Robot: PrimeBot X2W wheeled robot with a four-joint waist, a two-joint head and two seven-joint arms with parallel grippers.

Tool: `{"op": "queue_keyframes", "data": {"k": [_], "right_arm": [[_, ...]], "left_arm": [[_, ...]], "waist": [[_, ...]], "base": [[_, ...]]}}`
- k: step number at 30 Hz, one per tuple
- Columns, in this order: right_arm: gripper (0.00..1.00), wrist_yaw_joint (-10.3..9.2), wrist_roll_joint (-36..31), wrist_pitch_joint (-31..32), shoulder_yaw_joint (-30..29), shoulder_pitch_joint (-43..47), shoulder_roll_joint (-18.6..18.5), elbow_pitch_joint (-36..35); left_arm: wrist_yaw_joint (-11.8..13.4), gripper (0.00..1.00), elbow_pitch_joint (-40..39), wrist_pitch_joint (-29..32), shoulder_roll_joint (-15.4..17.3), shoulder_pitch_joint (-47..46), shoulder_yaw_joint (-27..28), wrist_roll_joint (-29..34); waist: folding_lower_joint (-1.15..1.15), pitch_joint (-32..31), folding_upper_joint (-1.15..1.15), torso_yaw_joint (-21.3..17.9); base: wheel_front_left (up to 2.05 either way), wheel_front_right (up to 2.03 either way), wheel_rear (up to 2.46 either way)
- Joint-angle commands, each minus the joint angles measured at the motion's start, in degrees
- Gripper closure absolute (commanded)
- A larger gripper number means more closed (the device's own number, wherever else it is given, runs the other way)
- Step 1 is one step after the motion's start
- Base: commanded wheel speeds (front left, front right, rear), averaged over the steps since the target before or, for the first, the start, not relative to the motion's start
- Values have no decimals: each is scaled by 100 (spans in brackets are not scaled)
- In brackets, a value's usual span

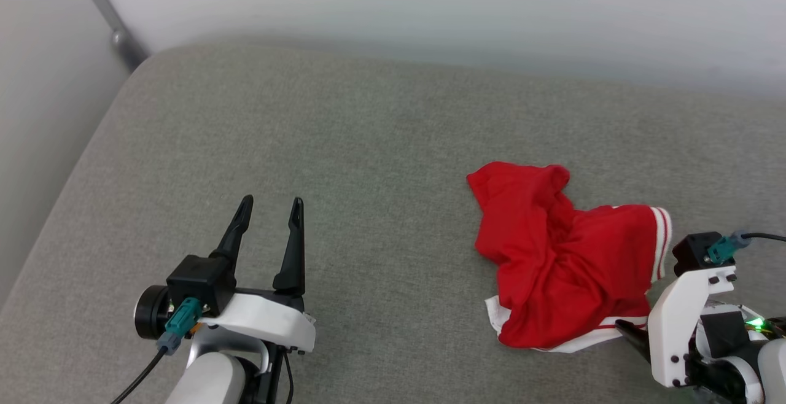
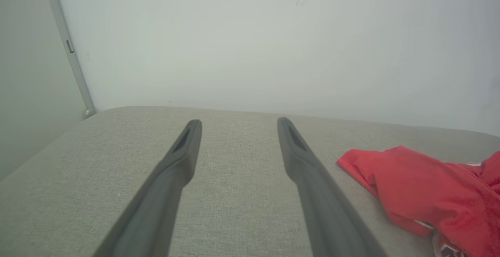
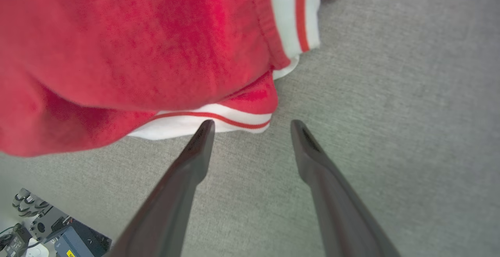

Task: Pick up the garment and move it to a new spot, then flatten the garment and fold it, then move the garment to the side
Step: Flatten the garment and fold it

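Lower left of the head view: left gripper [image 1: 271,202], fingers spread, nothing held, well apart from the work.

Right of centre: the garment [image 1: 562,256], crumpled in a heap on the grey cushion [image 1: 344,134], long axis roughly upper left to lower right.

Lower right: right gripper [image 3: 252,123], fingers parted, empty, tips just short of the white striped edge [image 3: 183,126].

Judgement: the right arm is much nearer, and the pickup turns on that edge lying directly ahead of its fingers.
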Motion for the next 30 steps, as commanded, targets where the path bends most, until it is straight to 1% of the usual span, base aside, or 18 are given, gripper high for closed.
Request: {"op": "queue_keyframes", "data": {"k": [1,7,10,11,12,16,19,22,25,28,30], "right_arm": [[0,-4,-6,-76,23,-156,-24,163],[0,-4,215,-307,162,-310,69,1147],[0,-3,440,-309,340,-300,110,1470],[65,-4,497,-307,403,-312,81,1511],[100,-4,578,-339,443,-354,74,1513],[100,-5,646,-619,607,-634,-164,1177],[100,-5,585,-793,629,-871,-392,762],[100,-5,450,-832,542,-960,-573,263],[100,-5,246,-688,270,-1069,-782,-314],[100,-5,47,-467,-186,-1119,-935,-785],[100,-5,-97,-349,-610,-1096,-985,-994]], "left_arm": [[-27,0,20,-47,-41,-98,8,21],[-89,0,155,-117,-87,-216,3,18],[-80,0,201,-144,-90,-243,33,18],[-85,0,224,-154,-83,-248,40,19],[-89,0,248,-158,-71,-247,45,20],[-81,0,294,-171,-28,-243,75,36],[-77,0,287,-168,-11,-202,66,40],[-59,0,276,-161,21,-132,87,9],[-32,0,230,-147,35,-53,83,-10],[-22,0,178,-128,63,-44,82,-15],[-16,0,142,-123,72,-45,61,-9]], "waist": [[0,207,0,165],[0,372,0,222],[0,388,0,185],[0,386,0,161],[0,374,0,130],[0,265,0,-26],[0,159,0,-167],[0,63,0,-312],[0,9,0,-456],[0,43,0,-578],[0,93,0,-632]], "base": [[0,0,0],[0,0,0],[0,0,0],[0,0,0],[0,0,0],[0,0,0],[0,0,0],[0,0,0],[0,0,0],[0,0,0],[0,0,0]]}}
